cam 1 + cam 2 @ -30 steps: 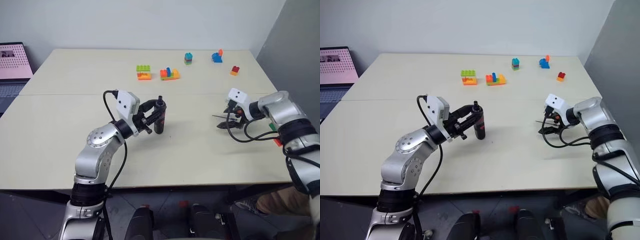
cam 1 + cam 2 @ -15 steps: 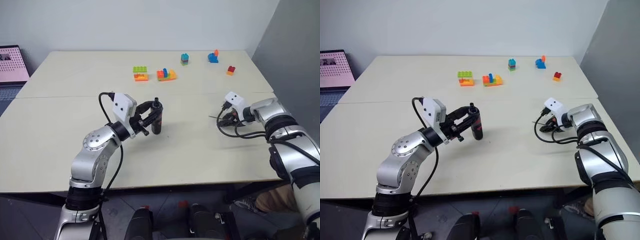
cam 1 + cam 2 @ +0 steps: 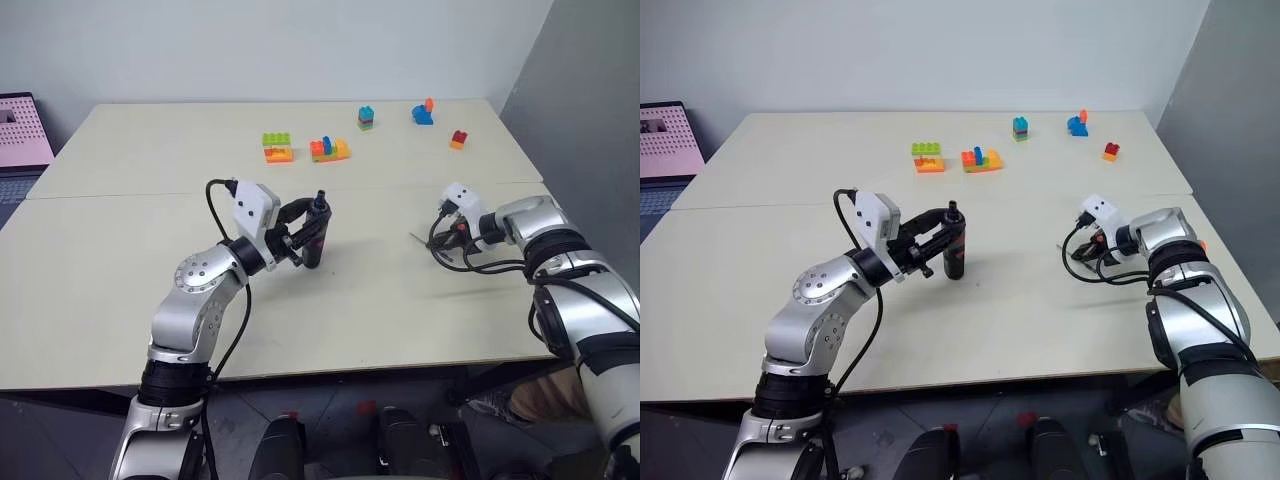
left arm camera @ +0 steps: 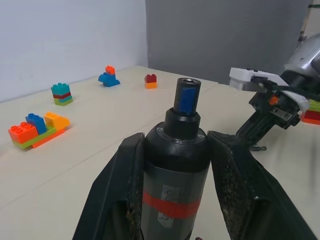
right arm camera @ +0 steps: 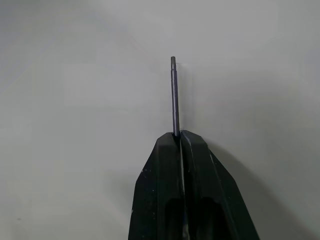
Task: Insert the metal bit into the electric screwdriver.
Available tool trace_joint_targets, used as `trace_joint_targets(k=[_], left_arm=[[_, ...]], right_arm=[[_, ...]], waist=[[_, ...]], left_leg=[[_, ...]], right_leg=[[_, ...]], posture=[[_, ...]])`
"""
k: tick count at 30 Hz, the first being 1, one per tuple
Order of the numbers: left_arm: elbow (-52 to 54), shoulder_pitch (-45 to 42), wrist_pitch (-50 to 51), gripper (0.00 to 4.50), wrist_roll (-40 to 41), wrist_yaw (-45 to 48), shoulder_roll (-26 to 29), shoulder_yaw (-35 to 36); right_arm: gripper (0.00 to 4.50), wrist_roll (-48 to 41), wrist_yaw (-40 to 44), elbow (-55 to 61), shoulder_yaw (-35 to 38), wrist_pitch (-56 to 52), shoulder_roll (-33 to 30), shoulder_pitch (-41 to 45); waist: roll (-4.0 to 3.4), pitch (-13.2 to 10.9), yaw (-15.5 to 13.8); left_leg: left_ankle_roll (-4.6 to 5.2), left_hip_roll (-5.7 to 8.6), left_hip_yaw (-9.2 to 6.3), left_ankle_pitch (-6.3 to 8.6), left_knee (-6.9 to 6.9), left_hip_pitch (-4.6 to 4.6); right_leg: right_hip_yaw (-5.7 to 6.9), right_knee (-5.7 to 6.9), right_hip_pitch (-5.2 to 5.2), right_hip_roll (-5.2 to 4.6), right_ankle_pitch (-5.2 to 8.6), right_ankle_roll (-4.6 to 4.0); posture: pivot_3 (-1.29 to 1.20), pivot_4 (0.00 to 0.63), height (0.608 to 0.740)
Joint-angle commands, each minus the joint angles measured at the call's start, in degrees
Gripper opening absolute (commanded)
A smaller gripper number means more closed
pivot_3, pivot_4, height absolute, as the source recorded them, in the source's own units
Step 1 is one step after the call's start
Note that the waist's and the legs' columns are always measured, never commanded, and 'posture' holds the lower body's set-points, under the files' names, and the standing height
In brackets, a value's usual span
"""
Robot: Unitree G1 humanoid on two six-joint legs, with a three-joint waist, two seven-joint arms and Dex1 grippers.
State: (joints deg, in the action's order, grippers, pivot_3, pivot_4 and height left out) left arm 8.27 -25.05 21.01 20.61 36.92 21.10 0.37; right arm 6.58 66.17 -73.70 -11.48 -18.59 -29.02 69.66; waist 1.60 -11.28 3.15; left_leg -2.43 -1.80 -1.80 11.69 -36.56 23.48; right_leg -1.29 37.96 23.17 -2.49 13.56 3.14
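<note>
Metal bit (image 5: 174,95) sits pinched between the tips of my right gripper (image 5: 180,136), shut tight on it, with most of the rod sticking out past my fingers (image 5: 162,170), low over the table (image 3: 120,260). My left gripper (image 4: 177,150) squeezes the electric screwdriver (image 4: 176,180) upright, its hole on top, well apart from the bit. I hold so little of the thin rod that it could tilt or slip out. If it bumps the rim, it may miss the tiny hole.
</note>
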Motion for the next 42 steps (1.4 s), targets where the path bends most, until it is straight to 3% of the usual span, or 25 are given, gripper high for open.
trace_joint_targets(k=[1,5,16,21,30,42], left_arm=[[-2.6,-0.6,0.1,1.6,-1.8,-0.3,0.7,-0.7],[-3.3,-1.5,0.5,1.6,-1.7,-0.6,0.6,-0.8],[-2.3,-3.7,3.9,1.59,1.5,2.0,1.0,-1.1],[-0.2,-5.8,6.8,1.59,5.6,3.6,0.6,0.4],[3.9,-8.0,11.4,1.58,11.1,5.5,0.0,0.6],[-1.4,-4.3,3.5,1.58,5.6,4.5,-4.1,-2.2]], right_arm=[[0.0,-3.3,0.0,5.3,4.6,-0.6,-2.0,2.0],[0.0,-7.1,-1.1,11.1,9.0,-2.7,-2.4,0.5],[0.0,-28.6,-3.4,60.8,22.3,-16.3,-0.1,-19.8],[0.0,-36.4,-9.3,74.1,25.7,-19.1,3.0,-23.4],[0.0,-41.8,-15.7,82.6,24.9,-18.9,5.2,-24.5],[0.0,-40.8,-21.8,84.5,20.8,-10.7,11.4,-25.5]], waist=[[0.0,0.0,0.0],[0.0,0.0,0.0],[-0.01,0.0,-0.2],[-0.01,0.0,-0.3],[0.0,0.0,-1.2],[0.0,0.0,-1.3]], left_leg=[[0.0,0.0,0.0,0.0,0.0,0.0],[0.0,0.0,0.0,0.0,0.04,0.0],[0.0,0.0,0.05,0.0,0.35,-0.01],[0.0,-0.01,0.05,0.0,0.39,-0.01],[0.0,-0.02,0.01,0.0,0.42,0.34],[0.0,-0.02,0.02,0.0,0.45,0.36]], right_leg=[[0.0,0.0,0.01,0.0,0.0,0.0],[0.0,-0.01,0.01,0.0,0.0,0.01],[-0.05,-0.14,0.08,0.01,0.02,0.02],[-0.03,-0.19,0.08,0.01,0.03,0.03],[0.03,-0.37,0.31,0.0,0.02,0.02],[0.04,-0.4,0.34,0.01,0.03,0.02]], posture=[[0.0,0.15,0.74],[0.0,0.15,0.74],[0.0,0.15,0.74],[0.0,0.15,0.74],[0.0,0.15,0.74],[0.0,0.15,0.74]])
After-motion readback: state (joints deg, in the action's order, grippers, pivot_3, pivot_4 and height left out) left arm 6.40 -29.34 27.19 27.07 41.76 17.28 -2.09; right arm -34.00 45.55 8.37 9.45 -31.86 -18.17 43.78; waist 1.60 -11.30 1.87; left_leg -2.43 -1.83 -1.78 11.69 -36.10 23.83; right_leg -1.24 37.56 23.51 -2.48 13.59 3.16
